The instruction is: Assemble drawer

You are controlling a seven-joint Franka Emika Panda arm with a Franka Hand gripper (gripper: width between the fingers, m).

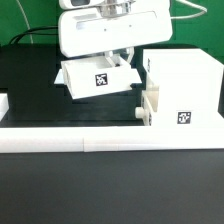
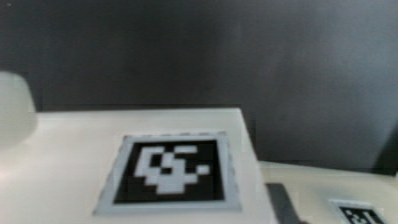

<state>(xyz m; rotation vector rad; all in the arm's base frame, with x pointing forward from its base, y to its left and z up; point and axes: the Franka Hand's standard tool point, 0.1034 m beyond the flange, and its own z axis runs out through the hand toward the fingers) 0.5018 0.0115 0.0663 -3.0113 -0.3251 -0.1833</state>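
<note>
In the exterior view my gripper (image 1: 113, 58) reaches down from the top and is shut on a small white drawer tray (image 1: 95, 80) with a black-and-white tag. The tray hangs tilted just above the black table, left of the large white case (image 1: 185, 85). The case stands at the exterior view's right with a tag on its front. A second small tray (image 1: 148, 108) sticks out of the case's lower left side. In the wrist view the held tray's tagged face (image 2: 173, 170) fills the lower left of the frame; part of one pale finger (image 2: 13, 105) shows at the edge. The other finger is out of view.
A long low white border rail (image 1: 90, 137) runs along the front of the black table, with a short piece (image 1: 3, 104) at the exterior view's left. A second tag (image 2: 377, 205) shows in the wrist view's corner. Green background lies behind the arm.
</note>
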